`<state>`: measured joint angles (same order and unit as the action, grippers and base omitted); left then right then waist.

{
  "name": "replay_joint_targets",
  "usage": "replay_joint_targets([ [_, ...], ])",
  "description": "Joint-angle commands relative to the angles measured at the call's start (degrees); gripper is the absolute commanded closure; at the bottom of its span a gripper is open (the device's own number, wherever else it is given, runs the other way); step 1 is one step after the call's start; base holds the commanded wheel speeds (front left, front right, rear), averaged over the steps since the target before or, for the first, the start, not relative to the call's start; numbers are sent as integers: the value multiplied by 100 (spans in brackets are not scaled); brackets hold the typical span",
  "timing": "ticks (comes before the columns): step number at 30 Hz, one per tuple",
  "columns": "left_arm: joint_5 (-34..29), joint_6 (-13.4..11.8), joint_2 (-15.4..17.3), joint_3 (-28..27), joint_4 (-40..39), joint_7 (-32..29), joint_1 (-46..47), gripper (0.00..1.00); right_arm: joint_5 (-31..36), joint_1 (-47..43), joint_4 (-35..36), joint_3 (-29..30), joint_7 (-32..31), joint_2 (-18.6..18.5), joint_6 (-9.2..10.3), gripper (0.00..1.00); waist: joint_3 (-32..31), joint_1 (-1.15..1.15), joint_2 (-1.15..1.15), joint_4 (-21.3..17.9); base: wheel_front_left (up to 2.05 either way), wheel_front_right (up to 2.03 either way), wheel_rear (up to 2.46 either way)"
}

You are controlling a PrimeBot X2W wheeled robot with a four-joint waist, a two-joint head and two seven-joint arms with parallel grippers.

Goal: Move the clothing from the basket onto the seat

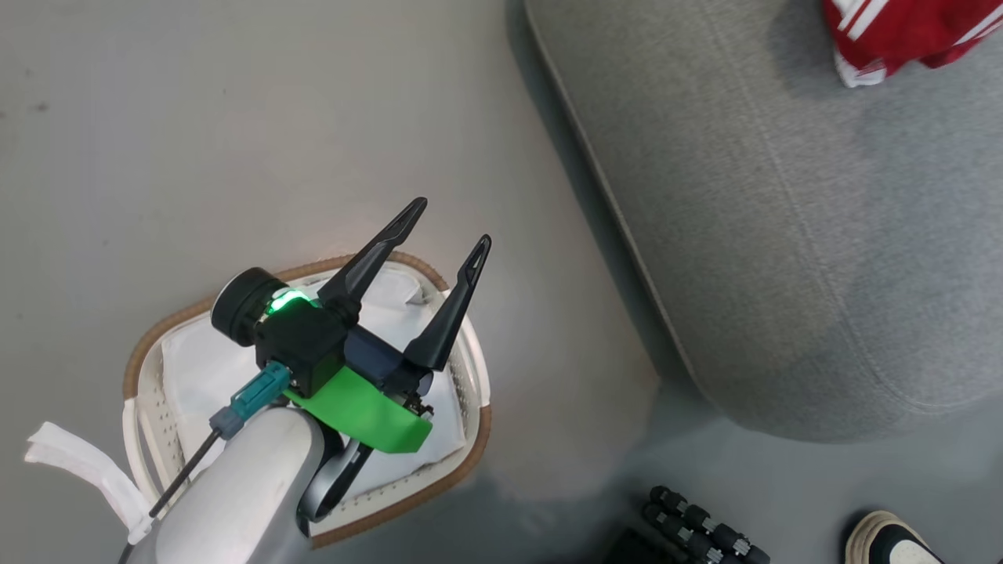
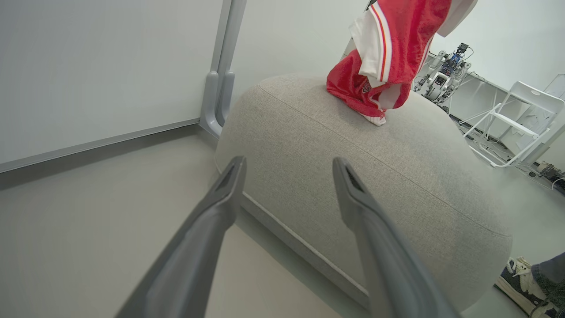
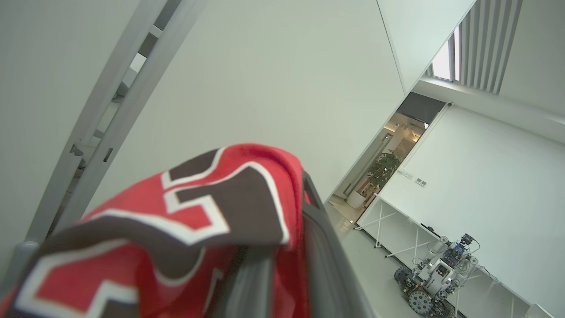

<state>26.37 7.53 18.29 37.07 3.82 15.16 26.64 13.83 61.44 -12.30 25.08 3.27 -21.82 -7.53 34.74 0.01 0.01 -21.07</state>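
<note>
The basket (image 1: 472, 450) stands on the floor at the lower left, holding the white liner sheet (image 1: 204, 368). My left gripper (image 1: 454, 221) hovers above it, open with nothing between its fingers (image 2: 288, 162), pointing toward the seat (image 2: 353, 185). The grey seat (image 1: 783, 235) fills the right side. The red clothing (image 1: 901, 31) lies at its far top corner. In the left wrist view this jersey (image 2: 388, 53) hangs from above with its lower end touching the seat. My right gripper (image 3: 278, 221) is shut on the jersey (image 3: 176, 212), which drapes over its fingers (image 3: 324, 256).
A person's shoe (image 1: 893, 540) and a dark ribbed object (image 1: 697, 533) sit on the floor near the seat's front corner. A white strap on my left arm's cable sticks out left. A wall post (image 2: 220, 88), a white folding chair (image 2: 516, 123) and a small robot (image 2: 446, 70) stand beyond the seat.
</note>
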Motion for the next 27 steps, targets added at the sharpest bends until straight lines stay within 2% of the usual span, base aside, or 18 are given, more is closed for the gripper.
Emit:
replay_joint_targets([
  [1, 33, -10, 69, 18, -15, -3, 146, 0, 119, 68, 16, 227, -73, 46, 9, 100, 443, -1, -1, 420, 0, 0, 0],
  [9, 54, -10, 162, 41, -67, -3, 310, 0, 268, -319, -290, 976, -238, 433, 8, 100, 899, -1, -1, 635, 0, 0, 0],
  [18, 79, -10, 170, -27, 16, -3, 341, 0, 452, -838, -932, 1353, -75, 1042, 8, 100, 979, -1, -1, 761, 0, 0, 0],
  [19, 73, -10, 169, -50, 27, -3, 326, 0, 453, -866, -977, 1377, -21, 1090, 8, 87, 957, -1, -1, 763, 0, 0, 0],
  [20, 79, -10, 165, -73, 45, -3, 302, 0, 456, -912, -1038, 1406, 27, 1134, 8, 57, 924, -1, -1, 759, 0, 0, 0],
  [21, 83, -10, 162, -94, 68, -3, 285, 0, 411, -915, -1082, 1464, 78, 1164, 8, 21, 900, -1, -1, 757, 0, 0, 0],
  [22, 71, -10, 162, -109, 100, -3, 263, 0, 368, -936, -1149, 1491, 162, 1216, 8, 0, 847, -1, -1, 749, 0, 0, 0],
  [27, 32, -10, 82, -120, 191, -3, 171, 0, 235, -1071, -1584, 1532, 551, 1196, 8, 0, 533, -1, -1, 727, 0, 0, 0],
])
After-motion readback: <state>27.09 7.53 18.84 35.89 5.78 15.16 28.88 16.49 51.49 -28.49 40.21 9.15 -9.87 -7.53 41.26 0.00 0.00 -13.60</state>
